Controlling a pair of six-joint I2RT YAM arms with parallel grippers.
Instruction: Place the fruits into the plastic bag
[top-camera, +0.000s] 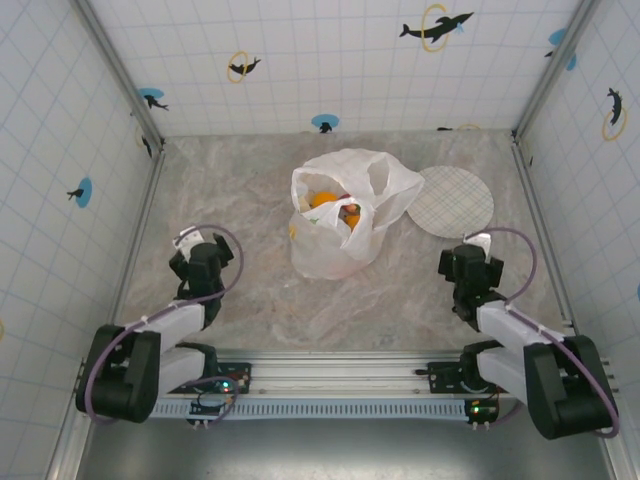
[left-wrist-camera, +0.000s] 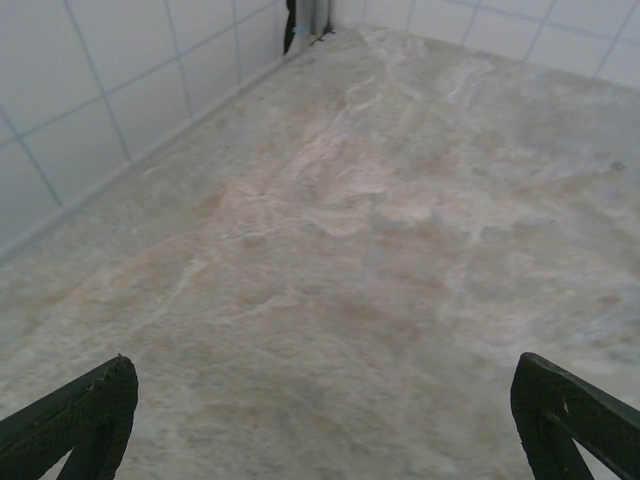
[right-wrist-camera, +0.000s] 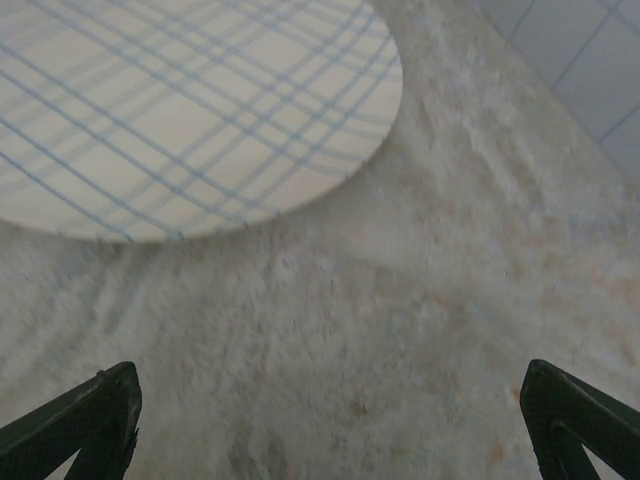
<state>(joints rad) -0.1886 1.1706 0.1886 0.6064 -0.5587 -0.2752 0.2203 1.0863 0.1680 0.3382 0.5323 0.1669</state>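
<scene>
Top view, near edge at 6 o'clock. Both arm bases sit on the rail at the table's near edge, with the arms folded back.

Left gripper (top-camera: 193, 242): near the 8 o'clock part of the table (top-camera: 250, 190), pointing toward 12. Jaws released and spread wide, nothing between them. In the left wrist view, the left gripper (left-wrist-camera: 325, 405) has one dark fingertip (left-wrist-camera: 95, 400) at each lower corner, with bare marbled table (left-wrist-camera: 380, 220) between and beyond.

Right gripper (top-camera: 476, 246): near the 4 o'clock part of the table, pointing toward 12. Jaws released and spread wide, holding nothing. In the right wrist view, the right gripper (right-wrist-camera: 330, 410) has bare table between its tips, and the plate (right-wrist-camera: 180, 110) lies ahead toward 11 o'clock.

Bag (top-camera: 335, 245): white, thin and crinkled, at mid-table between the two grippers and well apart from both. Its mouth is open upward, with the handles flopped toward 1 o'clock.

Fruits (top-camera: 335, 205): inside the bag. Orange ones show through the mouth, with a trace of red beside them. A count cannot be made.

Plate (top-camera: 458, 200): round and checked, flat on the table at the bag's 3 o'clock. Its rim is just beside the bag's handle. Contact cannot be told.

Tiled walls (top-camera: 340, 60) with dolphin stickers stand at the far edge.
</scene>
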